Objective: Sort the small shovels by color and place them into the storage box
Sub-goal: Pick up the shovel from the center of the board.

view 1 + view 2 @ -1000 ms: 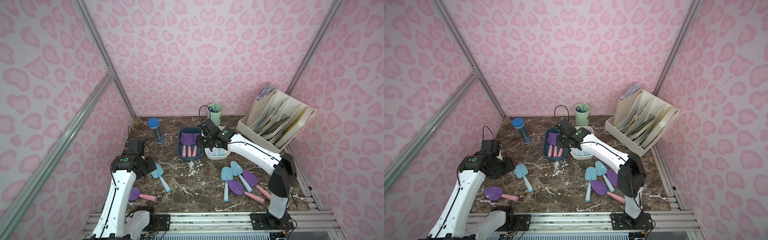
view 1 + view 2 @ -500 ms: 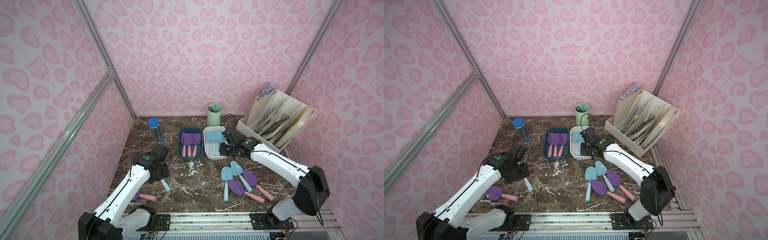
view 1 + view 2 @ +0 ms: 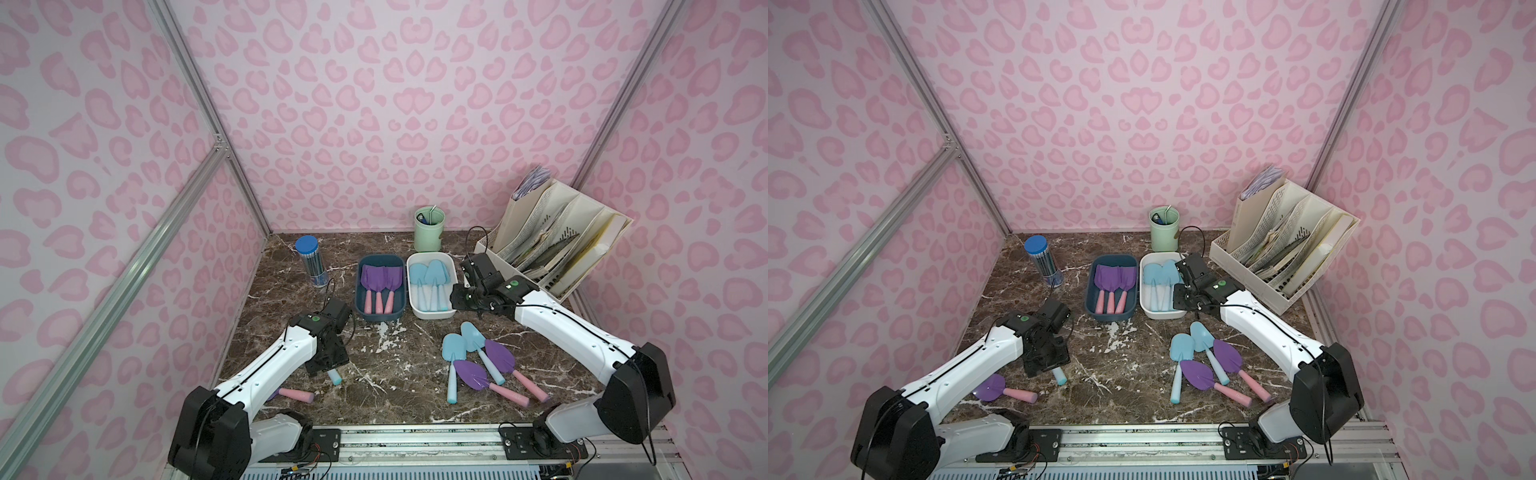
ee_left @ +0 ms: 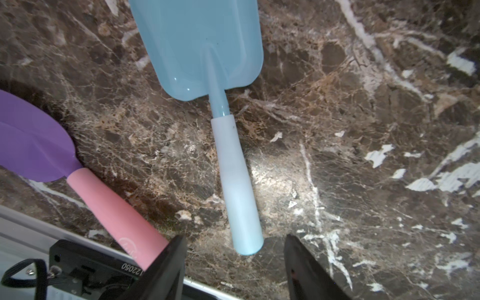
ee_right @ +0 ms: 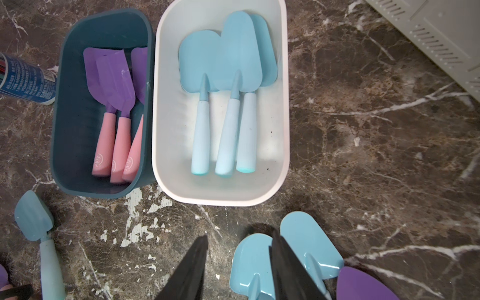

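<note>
pencil tube: clear, blue cap, upright; upper left of the surface in both top views.
purple shovel: pink handle, lying flat, lower left; blade partly under the left arm in a top view.
left pincer: released; jaws spread, pointing down, one on each side of a handle end, no contact visible.
light blue shovel: square blade, flat on the surface, left of centre, near the purple shovel but apart from it.
dark blue box: centre; holds three purple shovels, pink handles toward the frame's bottom, blades overlapping.
white box: just right of the dark blue box; holds three light blue shovels, same orientation.
green cup: upright, above the white box in the frame.
right pincer: released; jaws apart, nothing between them; just right of the white box.
loose shovels: two blue, two purple, overlapping, lower right of centre.
file rack: cream, tilted, upper right.
</note>
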Available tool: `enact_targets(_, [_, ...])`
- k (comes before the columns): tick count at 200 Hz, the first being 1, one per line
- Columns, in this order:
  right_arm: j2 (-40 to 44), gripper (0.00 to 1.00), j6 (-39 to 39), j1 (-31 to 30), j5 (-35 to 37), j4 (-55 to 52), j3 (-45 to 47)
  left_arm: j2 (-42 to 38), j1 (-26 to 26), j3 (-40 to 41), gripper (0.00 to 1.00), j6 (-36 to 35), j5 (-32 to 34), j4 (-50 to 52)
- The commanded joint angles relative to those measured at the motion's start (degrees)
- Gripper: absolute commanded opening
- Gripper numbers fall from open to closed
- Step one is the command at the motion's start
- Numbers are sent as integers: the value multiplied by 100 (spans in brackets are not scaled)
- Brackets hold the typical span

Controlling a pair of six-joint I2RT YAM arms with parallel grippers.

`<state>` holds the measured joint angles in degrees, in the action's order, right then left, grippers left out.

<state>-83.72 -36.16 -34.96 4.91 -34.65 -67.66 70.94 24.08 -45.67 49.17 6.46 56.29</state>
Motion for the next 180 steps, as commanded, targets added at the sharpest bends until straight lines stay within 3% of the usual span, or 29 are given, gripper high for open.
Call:
enact_targets(1, [6,45,33,22,-16,95,35,96,21,61,65,58,-112,-309])
enact_targets(91, [-107,45,30,56,-42,142,37,120,62,574,63,233,-160,-688])
enact_targets(180, [-161,45,43,59,-44,153,24,337,63,700,55,225,-162,-924])
